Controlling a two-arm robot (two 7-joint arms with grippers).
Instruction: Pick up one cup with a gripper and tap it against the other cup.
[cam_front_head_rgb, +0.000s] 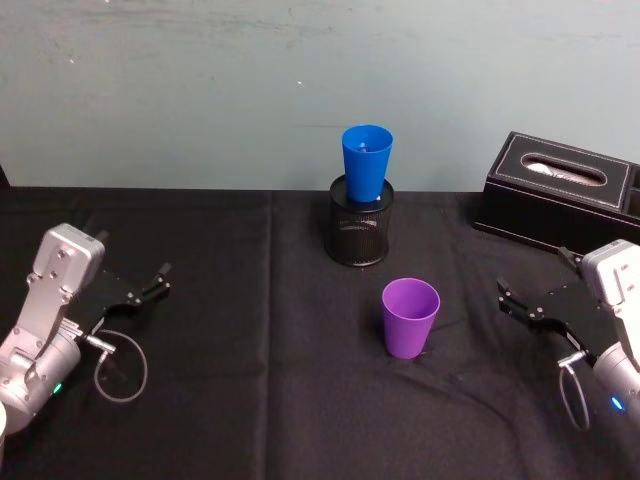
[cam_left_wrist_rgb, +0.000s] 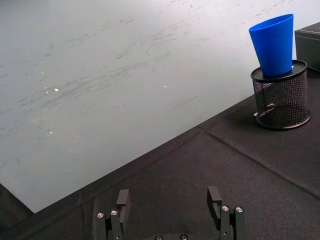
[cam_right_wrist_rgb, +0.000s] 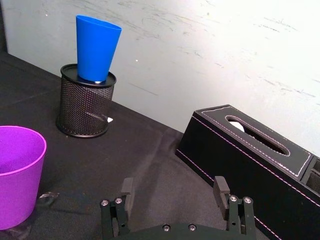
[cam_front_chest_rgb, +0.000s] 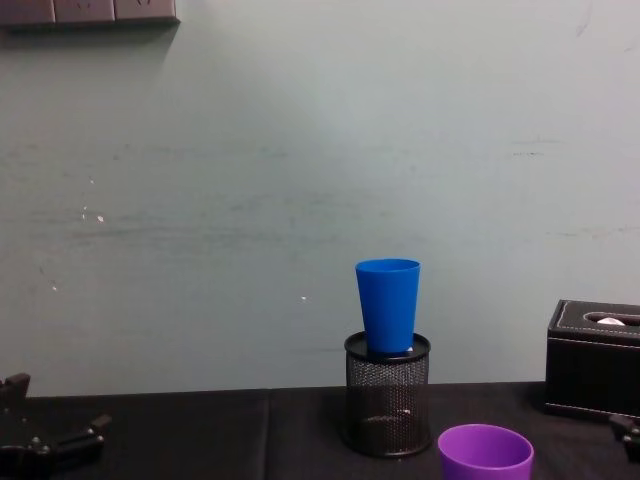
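Head view: two cups stand untouched, and both grippers are spread and empty.
Purple cup (cam_front_head_rgb: 410, 317) stands upright, mouth up, on the black cloth (cam_front_head_rgb: 250, 390), just in front of the black mesh pen holder (cam_front_head_rgb: 359, 235); the blue cup (cam_front_head_rgb: 366, 162) sits base-down on that holder's flat top; the right gripper (cam_front_head_rgb: 505, 298) is low at the table's right, near the purple cup yet apart from it, its jaws released with nothing between them; in the right wrist view the purple cup lies off to one side of the jaws, outside their gap; the left gripper (cam_front_head_rgb: 155, 282) is at the table's left, well apart from both cups, jaws likewise parted; a black tissue box (cam_front_head_rgb: 560, 190) stands behind the right gripper.
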